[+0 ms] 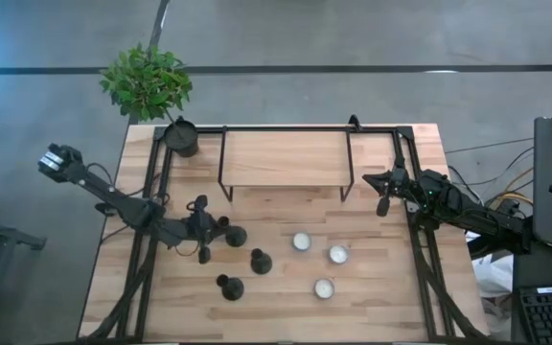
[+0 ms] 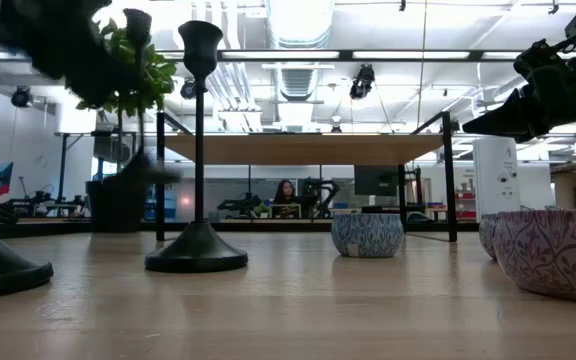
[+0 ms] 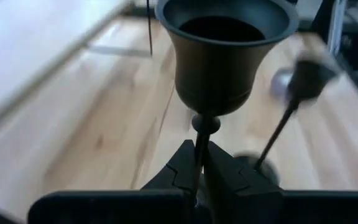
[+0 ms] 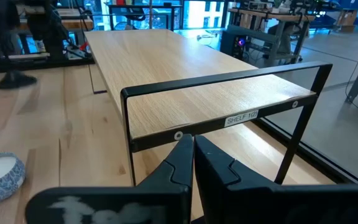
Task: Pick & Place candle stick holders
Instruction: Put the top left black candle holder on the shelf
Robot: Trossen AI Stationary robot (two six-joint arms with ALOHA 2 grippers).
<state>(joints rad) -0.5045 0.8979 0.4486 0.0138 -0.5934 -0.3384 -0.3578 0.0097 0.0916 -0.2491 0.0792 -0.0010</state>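
On the left half of the table (image 1: 276, 321), I am watching the left gripper (image 3: 199, 163) pinching the thin stem of a black candlestick (image 3: 224, 59), its jaws pressed onto the stem just under the cup. In the high view this held candlestick is sitting near the table's middle-left, with the arm reaching in from the left edge. Two more candlesticks are standing free nearby: one (image 1: 260, 261) just to the right of the held one and another (image 1: 229, 286) nearer the front edge. From table height, one of them (image 2: 198, 150) is standing upright on its flared base.

Three tealight cups (image 1: 301, 241) are sitting in a loose group right of centre, well apart from the left gripper. The right gripper (image 4: 191, 155) is waiting over the right side, beside the wooden shelf (image 4: 222, 99), its jaws pressed together on nothing. A potted plant (image 1: 151, 91) is standing at the table's back left corner.
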